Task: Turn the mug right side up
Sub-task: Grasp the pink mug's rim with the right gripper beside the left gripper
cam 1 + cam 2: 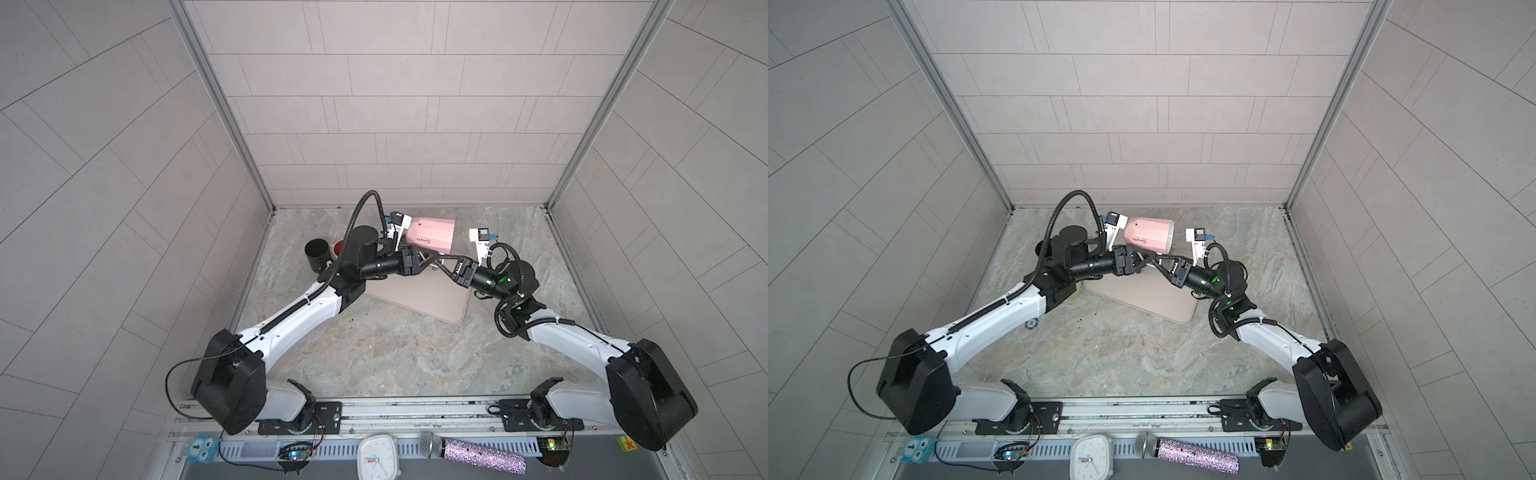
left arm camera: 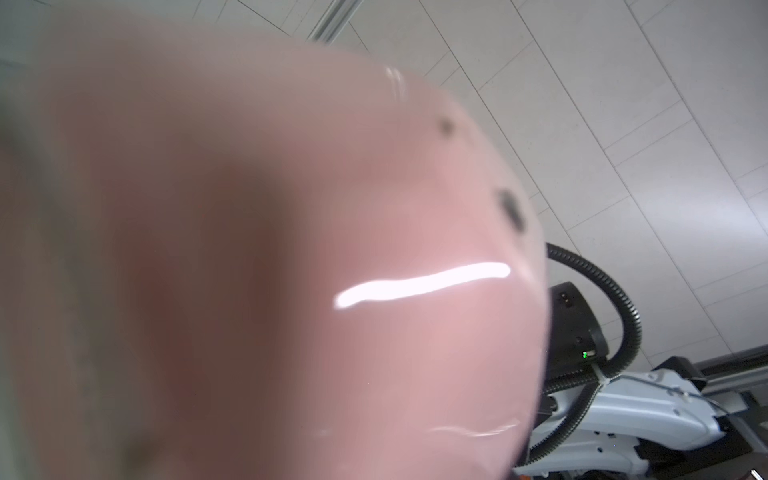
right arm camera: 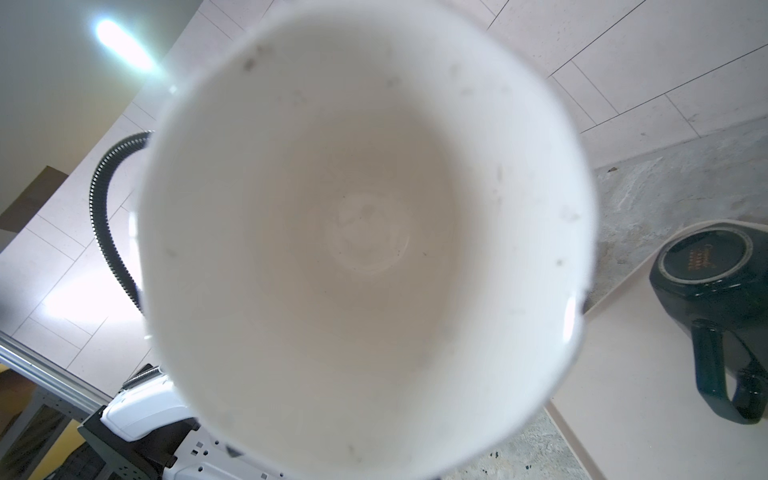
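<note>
Above the mat (image 1: 415,301), the mug (image 1: 430,235) hangs sideways. My right gripper (image 1: 446,262) clamps it underneath; whether my left gripper (image 1: 428,258) grips, I cannot tell. Next, I judge: tip its mouth upward.

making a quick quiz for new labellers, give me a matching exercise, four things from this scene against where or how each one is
Things:
1 pink mug
2 black mug
3 beige mat
4 microphone

States:
A flat on the table
B lying beside the clock
C upside down, base showing
D in the air, on its side

Pairs: 1-D, 2-C, 3-A, 4-B
</note>
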Available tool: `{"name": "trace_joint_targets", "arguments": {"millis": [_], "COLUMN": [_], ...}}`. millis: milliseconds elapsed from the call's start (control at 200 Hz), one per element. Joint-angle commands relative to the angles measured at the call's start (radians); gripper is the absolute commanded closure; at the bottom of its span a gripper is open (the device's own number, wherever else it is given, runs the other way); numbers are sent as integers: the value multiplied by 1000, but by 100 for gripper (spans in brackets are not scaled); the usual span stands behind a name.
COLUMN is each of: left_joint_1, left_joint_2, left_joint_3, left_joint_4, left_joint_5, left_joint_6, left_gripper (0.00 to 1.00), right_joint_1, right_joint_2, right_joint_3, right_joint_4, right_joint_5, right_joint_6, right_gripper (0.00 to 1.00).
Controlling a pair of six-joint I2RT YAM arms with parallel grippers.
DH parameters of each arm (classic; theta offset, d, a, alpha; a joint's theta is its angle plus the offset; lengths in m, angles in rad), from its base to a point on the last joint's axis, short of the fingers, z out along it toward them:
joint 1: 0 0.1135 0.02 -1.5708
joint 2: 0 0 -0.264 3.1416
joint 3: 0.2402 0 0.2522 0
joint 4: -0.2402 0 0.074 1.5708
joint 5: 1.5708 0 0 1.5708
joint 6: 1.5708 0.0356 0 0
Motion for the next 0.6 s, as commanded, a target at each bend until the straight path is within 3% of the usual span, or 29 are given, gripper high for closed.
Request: {"name": "trace_joint_targets", "arguments": {"millis": [0,80,185,595], "left_joint_1": [-11,-16,-16,-16], "left_joint_2": [3,4,7,-8], "left_joint_3": [17,16,17,7], "left_joint_4": [5,8,13,-65], "left_joint_5": [-8,-21,-35,-134], "left_joint_6": [25,32,30,75], "left_gripper": [23,18,0,0], "right_joint_1": [13,17,19,19], "right_joint_2": [-45,-42,-46,-174], "right_joint_3": [24,52,44,54], "right_joint_4": [60,59,18,-310], "right_joint_5": [30,44,74,208], "right_joint_6": [-41,-39,-57,-245], "right_gripper": [100,100,100,100]}}
